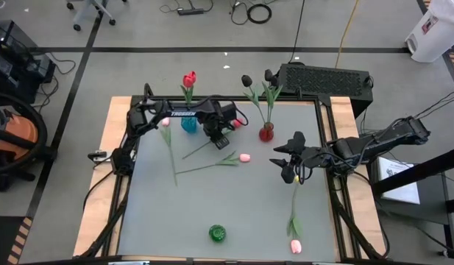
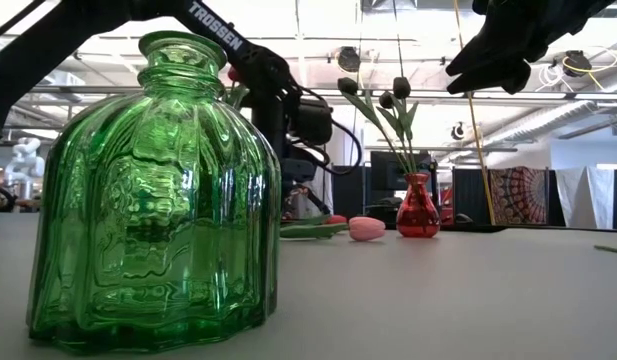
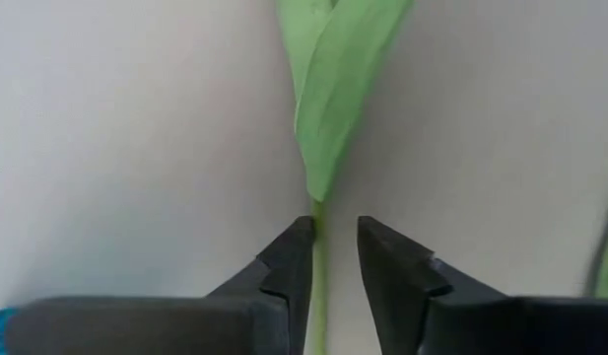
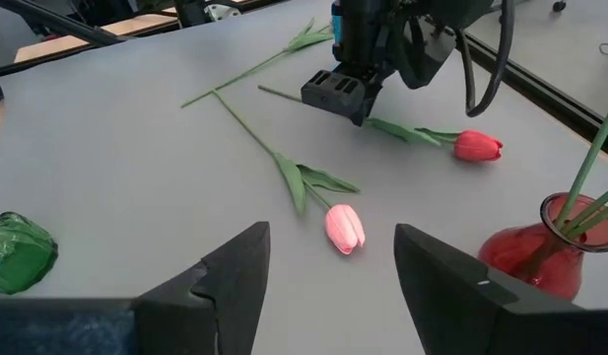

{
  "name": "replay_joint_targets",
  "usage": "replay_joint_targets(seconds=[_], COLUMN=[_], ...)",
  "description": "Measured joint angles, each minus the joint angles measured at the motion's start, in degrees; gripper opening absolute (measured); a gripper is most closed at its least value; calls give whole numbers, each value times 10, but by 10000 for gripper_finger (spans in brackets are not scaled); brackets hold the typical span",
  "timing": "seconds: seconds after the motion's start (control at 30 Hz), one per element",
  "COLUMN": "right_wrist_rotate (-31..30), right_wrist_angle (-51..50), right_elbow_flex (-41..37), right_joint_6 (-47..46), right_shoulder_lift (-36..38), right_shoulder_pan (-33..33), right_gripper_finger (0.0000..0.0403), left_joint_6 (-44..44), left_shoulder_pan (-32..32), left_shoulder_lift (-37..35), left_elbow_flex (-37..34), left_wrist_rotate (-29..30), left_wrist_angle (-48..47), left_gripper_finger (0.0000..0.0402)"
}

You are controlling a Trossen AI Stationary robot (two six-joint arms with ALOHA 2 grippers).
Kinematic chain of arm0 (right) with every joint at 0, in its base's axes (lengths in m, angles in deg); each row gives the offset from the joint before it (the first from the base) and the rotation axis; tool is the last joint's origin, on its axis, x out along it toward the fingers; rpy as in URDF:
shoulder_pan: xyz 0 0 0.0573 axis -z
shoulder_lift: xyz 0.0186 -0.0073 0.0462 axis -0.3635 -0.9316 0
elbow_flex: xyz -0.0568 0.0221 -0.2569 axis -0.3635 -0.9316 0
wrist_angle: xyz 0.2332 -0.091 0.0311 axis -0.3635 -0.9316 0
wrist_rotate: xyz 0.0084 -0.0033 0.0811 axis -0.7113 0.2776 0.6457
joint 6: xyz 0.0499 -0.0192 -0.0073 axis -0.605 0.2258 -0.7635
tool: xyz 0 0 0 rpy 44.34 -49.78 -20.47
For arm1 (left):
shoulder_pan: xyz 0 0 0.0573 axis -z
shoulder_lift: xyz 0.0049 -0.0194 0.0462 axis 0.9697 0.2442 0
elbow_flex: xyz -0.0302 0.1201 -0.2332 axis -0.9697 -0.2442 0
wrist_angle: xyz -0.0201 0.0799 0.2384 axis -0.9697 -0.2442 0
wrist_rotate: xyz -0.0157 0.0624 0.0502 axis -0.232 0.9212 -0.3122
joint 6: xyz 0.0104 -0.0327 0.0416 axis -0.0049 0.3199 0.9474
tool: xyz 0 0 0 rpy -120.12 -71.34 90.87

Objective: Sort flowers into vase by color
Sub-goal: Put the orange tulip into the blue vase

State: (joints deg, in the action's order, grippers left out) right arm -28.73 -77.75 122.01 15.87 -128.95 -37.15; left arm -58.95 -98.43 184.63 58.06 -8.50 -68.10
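The left claw [image 3: 333, 258] is low over the surface near its far edge, its fingers slightly apart with a thin green stem [image 3: 318, 286] running between them, not yet pinched. That stem seems to belong to a red tulip lying flat [image 1: 199, 149] to the right of the blue vase [image 1: 189, 124], which holds one red tulip [image 1: 189, 79]. The step in hand looks like picking this flower; the next move calls for closing on the stem and lifting without bending it.

The right claw [image 4: 333, 258] hovers spread wide above the middle right of the surface, facing a loose pink tulip [image 4: 344, 227] and, nearer the left arm, a loose red tulip [image 4: 477, 146]. The red vase [image 1: 266, 132] by the far edge holds black tulips [image 1: 257, 79]. The green vase [image 1: 217, 233] stands at the near edge, apparently empty, and another pink tulip [image 1: 295, 245] lies at the near right corner.
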Motion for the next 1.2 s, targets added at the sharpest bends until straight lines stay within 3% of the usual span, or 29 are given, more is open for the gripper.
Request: replay_joint_targets(seconds=[0.23,0.47,0.93,1.2], right_wrist_rotate=[0,0,0,0], right_wrist_angle=[0,0,0,0], right_elbow_flex=[0,0,0,0], right_joint_6=[0,0,15,15], right_shoulder_lift=[0,0,0,0], right_shoulder_pan=[0,0,0,0], right_gripper_finger=[210,210,210,210], left_joint_6=[0,-3,-61,-76], left_shoulder_pan=[20,35,64,67], left_shoulder_lift=[0,0,-1,-1], left_elbow_flex=[0,0,0,0], left_wrist_rotate=[0,0,-16,-18], left_wrist_angle=[0,0,-16,-15], left_gripper_finger=[65,6,4,35])
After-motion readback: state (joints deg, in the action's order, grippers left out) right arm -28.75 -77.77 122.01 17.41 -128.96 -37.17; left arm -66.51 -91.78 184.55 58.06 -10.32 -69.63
